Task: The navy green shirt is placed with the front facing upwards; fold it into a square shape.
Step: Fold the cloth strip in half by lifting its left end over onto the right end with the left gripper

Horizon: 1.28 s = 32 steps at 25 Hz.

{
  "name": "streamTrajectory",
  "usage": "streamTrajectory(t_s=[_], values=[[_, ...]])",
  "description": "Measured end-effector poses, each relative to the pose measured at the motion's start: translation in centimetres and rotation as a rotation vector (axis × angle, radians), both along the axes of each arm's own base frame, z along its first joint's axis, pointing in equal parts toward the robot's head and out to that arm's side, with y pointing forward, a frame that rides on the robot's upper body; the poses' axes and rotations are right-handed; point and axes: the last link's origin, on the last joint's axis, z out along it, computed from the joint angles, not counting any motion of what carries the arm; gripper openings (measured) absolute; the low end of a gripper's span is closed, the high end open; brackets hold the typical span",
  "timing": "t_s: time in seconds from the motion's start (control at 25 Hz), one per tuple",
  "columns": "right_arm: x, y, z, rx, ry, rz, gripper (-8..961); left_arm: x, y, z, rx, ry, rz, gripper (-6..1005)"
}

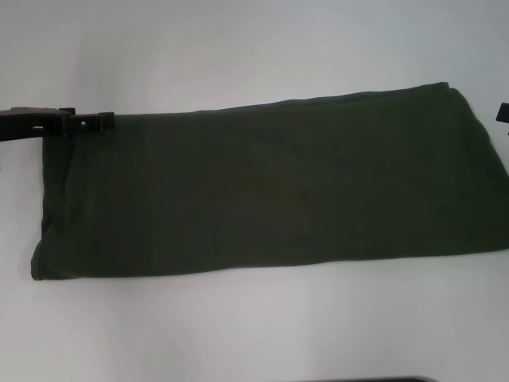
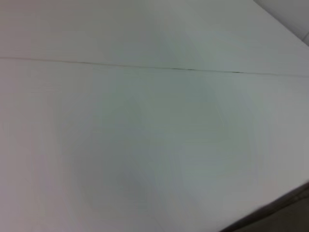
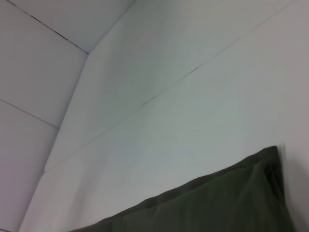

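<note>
The navy green shirt (image 1: 262, 191) lies on the white table as a long folded band running from the near left to the far right. No letters or collar show on its upper face. My left gripper (image 1: 94, 121) reaches in from the left edge and sits at the band's far left corner. A small dark piece of my right gripper (image 1: 503, 112) shows at the right edge, just beyond the band's far right corner. The right wrist view holds one folded corner of the shirt (image 3: 227, 203). Neither wrist view shows fingers.
The white table (image 1: 254, 334) spreads around the shirt on all sides. A thin seam (image 2: 193, 69) crosses the tabletop in the left wrist view, and the table's edge (image 2: 270, 212) shows there. A dark strip (image 1: 390, 380) lies at the near edge.
</note>
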Motion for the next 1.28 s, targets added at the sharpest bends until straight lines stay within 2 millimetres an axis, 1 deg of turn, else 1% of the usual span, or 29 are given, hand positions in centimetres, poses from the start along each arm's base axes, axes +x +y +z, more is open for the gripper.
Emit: streamTrajectory(t_s=[0.36, 0.72, 0.92, 1.24, 1.28], values=[[0.1, -0.1, 0.0, 0.002, -0.002, -0.005, 737, 0.2, 0.2, -1.2, -0.008, 0.031, -0.002, 875], [0.1, 0.0, 0.1, 0.004, -0.005, -0.005, 736, 0.2, 0.2, -1.2, -0.005, 0.027, -0.005, 874], [0.1, 0.0, 0.1, 0.005, -0.006, -0.006, 735, 0.1, 0.3, -1.3, 0.0, 0.036, -0.004, 823], [0.2, 0.0, 0.1, 0.005, -0.006, -0.005, 735, -0.1, 0.3, -1.2, 0.01, 0.042, 0.006, 610], [0.2, -0.1, 0.1, 0.005, -0.007, -0.005, 735, -0.1, 0.3, -1.2, 0.008, 0.043, 0.005, 570]])
